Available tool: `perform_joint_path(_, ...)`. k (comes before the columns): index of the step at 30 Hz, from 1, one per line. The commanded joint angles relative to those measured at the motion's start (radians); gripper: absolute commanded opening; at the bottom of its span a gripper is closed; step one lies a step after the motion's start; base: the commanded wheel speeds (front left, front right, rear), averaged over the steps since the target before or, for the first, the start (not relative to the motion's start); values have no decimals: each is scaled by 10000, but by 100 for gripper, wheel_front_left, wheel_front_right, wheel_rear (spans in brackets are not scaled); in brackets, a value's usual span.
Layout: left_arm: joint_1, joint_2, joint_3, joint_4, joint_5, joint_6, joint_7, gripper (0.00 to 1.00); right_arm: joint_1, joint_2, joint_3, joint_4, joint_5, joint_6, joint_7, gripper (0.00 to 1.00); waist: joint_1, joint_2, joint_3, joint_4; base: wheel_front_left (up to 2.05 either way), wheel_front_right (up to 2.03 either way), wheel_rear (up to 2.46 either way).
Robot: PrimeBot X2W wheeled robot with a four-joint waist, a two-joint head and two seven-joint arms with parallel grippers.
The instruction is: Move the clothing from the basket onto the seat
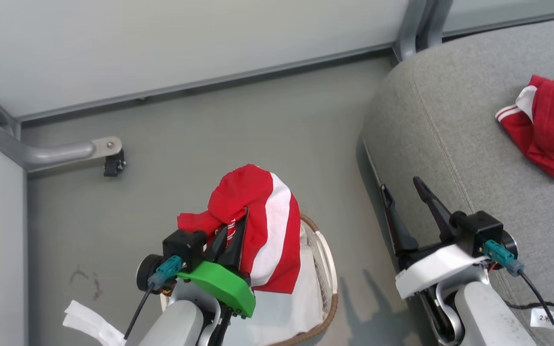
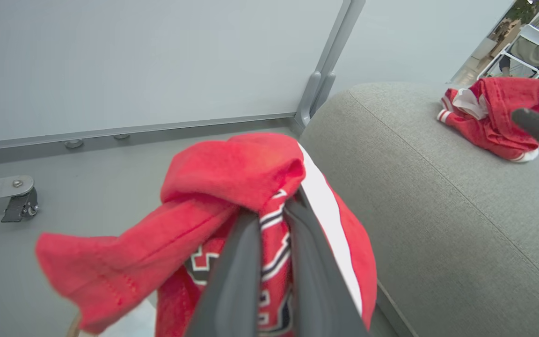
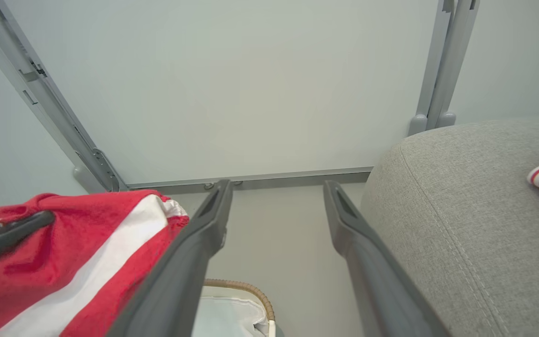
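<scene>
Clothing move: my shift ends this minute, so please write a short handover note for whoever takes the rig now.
Left gripper: shut on the lettered red garment, held up above the basket.
Right gripper: open, empty, by the seat edge.
Done: the other red garment lies on the seat.
Left to do: carry the held garment over the seat and release it there.
The basket's white liner is visible; the rest of its inside is hidden.

A white cable tag [image 1: 544,318] reads "2X"; lettering on the red garment [image 2: 232,178] is illegible.
</scene>
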Motion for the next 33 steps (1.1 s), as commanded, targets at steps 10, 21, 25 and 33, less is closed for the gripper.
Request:
perform_joint_path(10,669,26,497,-1620,218,62,-3,0,809,-46,101,283,7,-11,0,100,1,0,-1323,226,0,0,0)
perform_joint_path(21,900,26,690,-2290,268,195,-3,0,1007,-42,1466,345,-335,-11,0,100,1,0,-1633,195,0,0,0)
perform_joint_path(25,838,26,619,-2391,199,249,-3,0,639,-45,2679,133,-474,-11,-2,100,1,0,-1593,315,0,0,0)
perform_joint_path(33,460,26,383,-2526,-42,234,-3,0,-543,-50,4796,140,-1205,-11,0,100,1,0,-1431,723,0,0,0)
